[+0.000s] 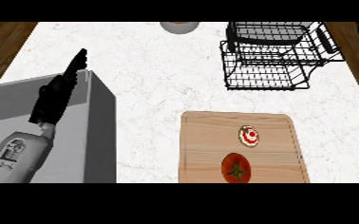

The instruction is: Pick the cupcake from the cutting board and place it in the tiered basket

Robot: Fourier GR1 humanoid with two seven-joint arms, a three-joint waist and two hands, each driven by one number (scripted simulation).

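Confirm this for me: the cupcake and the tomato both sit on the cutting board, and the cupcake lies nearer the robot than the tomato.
Not quite. Both do sit on the cutting board, but the order is reversed: the head view shows the tomato nearer the robot, and the cupcake beyond it, toward the tiered basket.

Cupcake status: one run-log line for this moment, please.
cupcake: on cutting board, untouched | left hand: open, resting | right hand: unseen | tiered basket: no cupcake
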